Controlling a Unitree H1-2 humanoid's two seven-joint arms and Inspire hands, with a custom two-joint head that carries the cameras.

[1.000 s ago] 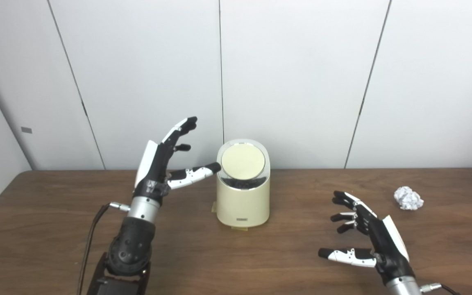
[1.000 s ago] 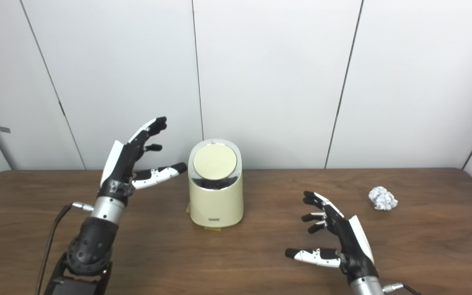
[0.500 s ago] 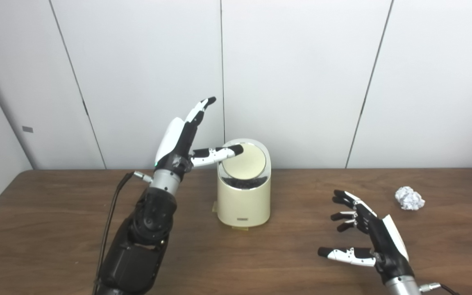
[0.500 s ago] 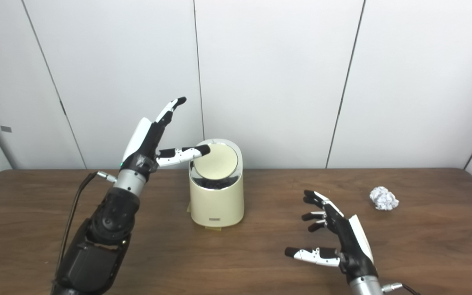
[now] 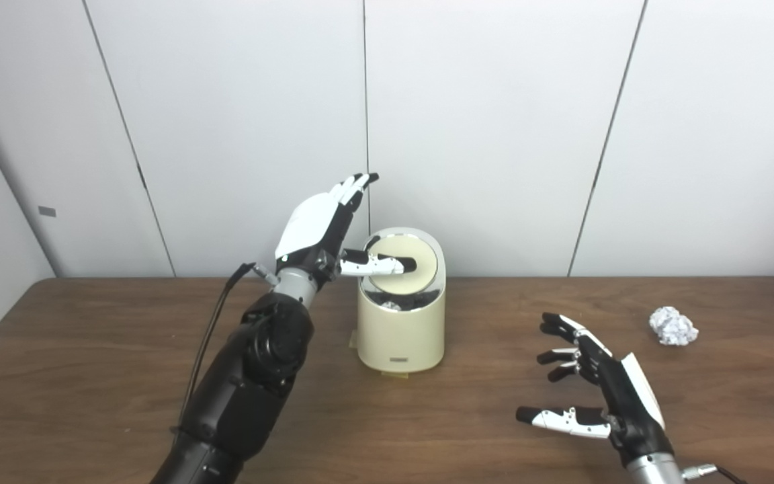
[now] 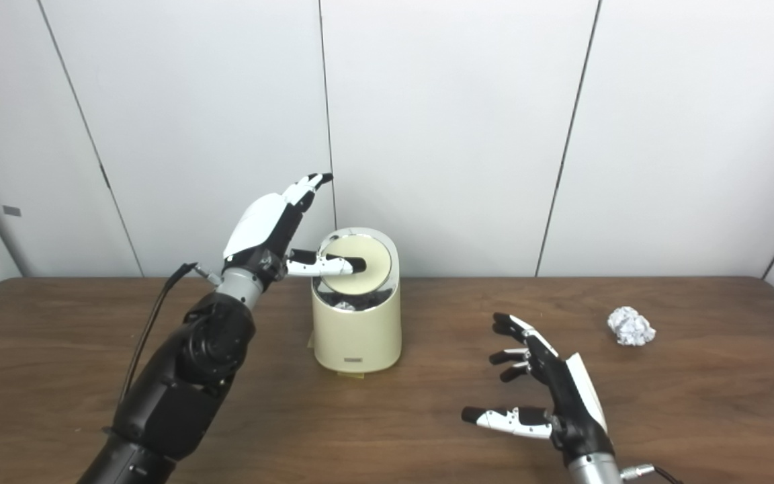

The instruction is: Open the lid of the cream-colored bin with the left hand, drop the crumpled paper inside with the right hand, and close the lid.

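The cream-colored bin [image 5: 400, 336] stands on the brown table near the back wall. Its round lid [image 5: 406, 269] is tilted, with a dark gap below it where something pale shows. My left hand [image 5: 323, 228] is open, raised beside the bin, with the thumb lying across the lid's face. The crumpled white paper [image 5: 673, 326] lies on the table at the far right. My right hand [image 5: 595, 396] is open and empty, hovering low at the front right, well short of the paper.
The white panelled wall stands close behind the bin. A black cable [image 5: 209, 336] hangs along my left arm. A small yellowish tab [image 5: 353, 339] sticks out at the bin's base.
My left hand moved right, toward the bin, and its thumb now rests across the lid. The lid has not moved. The right hand barely moved.
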